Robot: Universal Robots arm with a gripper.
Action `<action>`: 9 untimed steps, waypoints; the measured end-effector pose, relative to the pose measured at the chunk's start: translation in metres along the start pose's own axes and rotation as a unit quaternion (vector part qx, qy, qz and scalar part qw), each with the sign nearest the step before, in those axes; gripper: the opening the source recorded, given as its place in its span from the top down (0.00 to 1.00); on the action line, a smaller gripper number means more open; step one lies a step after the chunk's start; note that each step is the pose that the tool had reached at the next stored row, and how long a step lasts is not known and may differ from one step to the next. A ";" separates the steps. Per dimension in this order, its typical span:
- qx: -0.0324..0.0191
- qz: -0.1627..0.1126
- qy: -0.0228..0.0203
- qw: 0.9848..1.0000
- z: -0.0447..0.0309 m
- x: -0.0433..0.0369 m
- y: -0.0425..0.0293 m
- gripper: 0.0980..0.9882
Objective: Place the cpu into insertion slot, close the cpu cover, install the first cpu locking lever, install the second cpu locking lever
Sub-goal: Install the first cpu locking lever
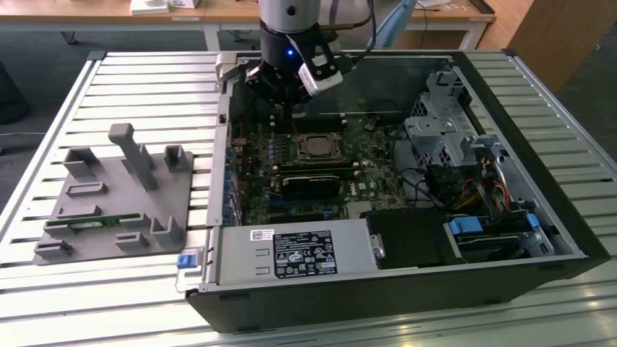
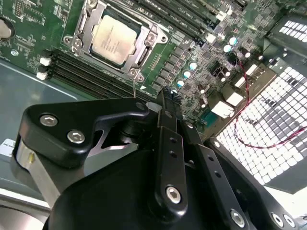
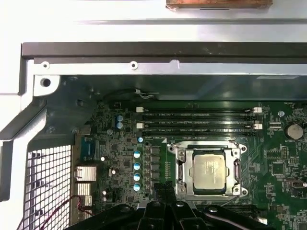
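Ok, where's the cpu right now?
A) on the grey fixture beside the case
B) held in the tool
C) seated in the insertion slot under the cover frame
C: in both wrist views the cpu lies in the insertion slot, the cpu cover framing it.

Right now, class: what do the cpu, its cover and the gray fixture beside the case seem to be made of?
cpu: dull silvery-tan metal top, matte with faint sheen.
cpu cover: thin bright metal frame, probably steel; it glints.
gray fixture: matte, uniformly gray, likely plastic.
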State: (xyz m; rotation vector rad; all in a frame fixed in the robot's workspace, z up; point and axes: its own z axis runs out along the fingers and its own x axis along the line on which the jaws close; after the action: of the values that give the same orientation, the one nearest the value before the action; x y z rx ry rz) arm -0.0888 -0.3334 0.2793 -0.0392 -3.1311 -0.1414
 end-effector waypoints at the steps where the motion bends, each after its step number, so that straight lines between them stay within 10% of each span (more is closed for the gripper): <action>1: 0.000 0.000 0.000 1.000 0.0012 0.0006 0.0007 0.99; 9: 0.000 0.000 0.000 1.000 0.0120 0.0040 0.0081 0.99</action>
State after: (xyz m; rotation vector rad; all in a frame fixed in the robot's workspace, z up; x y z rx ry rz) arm -0.0927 -0.3242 0.2681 -0.0392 -3.1311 -0.1416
